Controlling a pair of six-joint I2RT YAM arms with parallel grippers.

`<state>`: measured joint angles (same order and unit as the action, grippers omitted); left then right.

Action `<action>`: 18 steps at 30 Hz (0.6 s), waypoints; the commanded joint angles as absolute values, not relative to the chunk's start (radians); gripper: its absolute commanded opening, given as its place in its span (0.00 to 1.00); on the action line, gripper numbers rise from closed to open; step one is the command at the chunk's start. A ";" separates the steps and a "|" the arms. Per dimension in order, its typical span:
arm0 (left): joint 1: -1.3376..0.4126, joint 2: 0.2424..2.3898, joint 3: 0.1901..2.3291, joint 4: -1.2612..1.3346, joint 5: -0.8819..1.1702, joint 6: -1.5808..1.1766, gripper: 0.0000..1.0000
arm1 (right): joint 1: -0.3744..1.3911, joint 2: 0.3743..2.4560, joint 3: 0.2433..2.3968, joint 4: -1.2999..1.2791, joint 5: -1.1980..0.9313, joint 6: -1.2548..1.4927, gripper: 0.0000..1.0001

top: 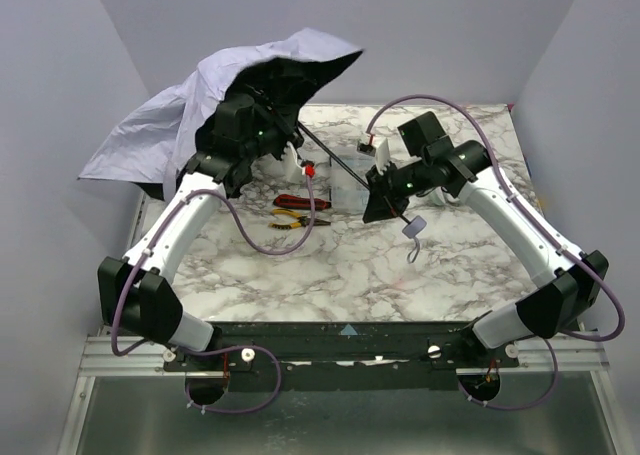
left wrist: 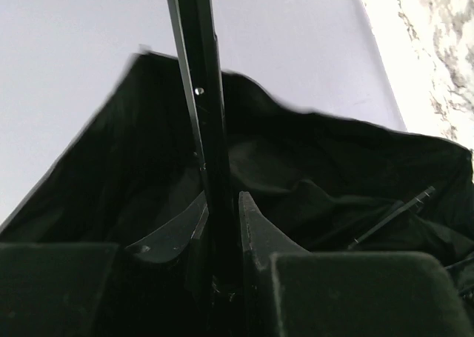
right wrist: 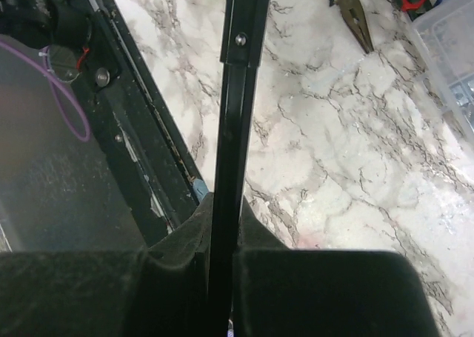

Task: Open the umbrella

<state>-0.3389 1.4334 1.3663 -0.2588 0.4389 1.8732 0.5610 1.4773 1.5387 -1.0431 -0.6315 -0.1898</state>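
Note:
The umbrella's pale lavender canopy (top: 190, 110) is spread partly open at the back left, its black underside (top: 300, 80) facing the table. Its thin black shaft (top: 345, 175) slants down to the right and ends at the small lavender handle (top: 413, 228), which hangs above the marble. My left gripper (top: 268, 135) is shut on the shaft just under the canopy. The left wrist view shows the shaft (left wrist: 201, 115) pinched between the jaws (left wrist: 221, 207), with black canopy cloth (left wrist: 333, 174) behind. My right gripper (top: 392, 197) is shut on the shaft (right wrist: 238, 92) near the handle end (right wrist: 224, 207).
Yellow-handled pliers (top: 300, 208) and a red tool lie on the marble table (top: 340, 265) under the shaft; they also show in the right wrist view (right wrist: 354, 15). A clear plastic parts box (top: 345, 165) stands behind them, also seen in the right wrist view (right wrist: 452, 48). The table's black front rail (right wrist: 141, 152) runs along the near edge.

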 commanded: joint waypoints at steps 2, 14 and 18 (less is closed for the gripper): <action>-0.195 1.516 1.383 0.036 0.114 1.884 0.19 | 0.600 1.400 1.553 -1.238 -0.795 -0.382 0.00; -0.076 1.596 1.450 0.038 0.086 1.927 0.25 | 0.597 1.379 1.522 -1.249 -0.750 -0.329 0.00; -0.039 1.613 1.467 0.035 0.080 1.942 0.25 | 0.591 1.366 1.498 -1.243 -0.747 -0.317 0.00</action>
